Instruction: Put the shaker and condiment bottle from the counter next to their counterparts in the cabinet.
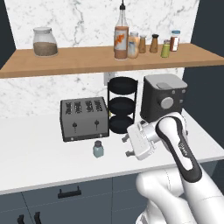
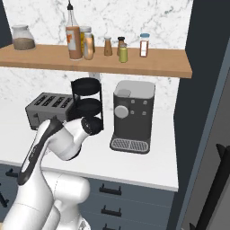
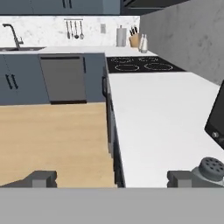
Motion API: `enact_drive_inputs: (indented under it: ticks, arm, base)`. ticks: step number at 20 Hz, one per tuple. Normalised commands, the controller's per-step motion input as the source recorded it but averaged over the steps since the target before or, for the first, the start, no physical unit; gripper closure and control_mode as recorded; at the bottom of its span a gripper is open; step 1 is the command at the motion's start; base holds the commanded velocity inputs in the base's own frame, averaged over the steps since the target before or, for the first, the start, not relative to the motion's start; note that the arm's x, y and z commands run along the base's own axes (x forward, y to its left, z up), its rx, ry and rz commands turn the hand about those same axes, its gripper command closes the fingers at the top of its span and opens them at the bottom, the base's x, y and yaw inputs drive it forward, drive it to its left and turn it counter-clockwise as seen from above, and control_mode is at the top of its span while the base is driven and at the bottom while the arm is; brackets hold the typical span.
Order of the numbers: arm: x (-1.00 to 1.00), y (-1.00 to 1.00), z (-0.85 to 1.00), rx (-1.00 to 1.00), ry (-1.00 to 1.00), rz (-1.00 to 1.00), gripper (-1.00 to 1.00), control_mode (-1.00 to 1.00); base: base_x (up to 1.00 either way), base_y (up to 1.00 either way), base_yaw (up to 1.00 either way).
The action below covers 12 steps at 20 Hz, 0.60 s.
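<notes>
The small pale blue-green shaker with a grey cap stands on the white counter in front of the toaster. Its perforated cap pokes in at the hand view's lower right, beside one fingertip. My gripper hovers just right of the shaker, pointing left. Its fingertips are spread wide, so it is open and empty. The tall orange-brown condiment bottle stands upright on the wooden shelf, touching the cluster of small spice containers. The right base view has the bottle too.
A dark toaster, a black three-tier stand and a coffee machine line the back of the counter. A glass jar sits at the shelf's left end. The hand view looks along the counter toward a cooktop.
</notes>
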Motion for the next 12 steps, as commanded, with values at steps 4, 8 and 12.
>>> enact_drive_inputs:
  ticks: [4, 8, 12]
  arm:
    - [0.06, 0.24, -0.59, 0.00, -0.08, 0.00, -1.00, -1.00]
    - [0.01, 0.16, -0.62, 0.00, -0.13, 0.00, -1.00, -1.00]
    - [0.03, 0.08, -0.64, 0.00, -0.13, -0.07, -1.00, -1.00]
  base:
    - [0.00, 0.00, 0.00]
    - [0.00, 0.00, 0.00]
    - [0.00, 0.00, 0.00]
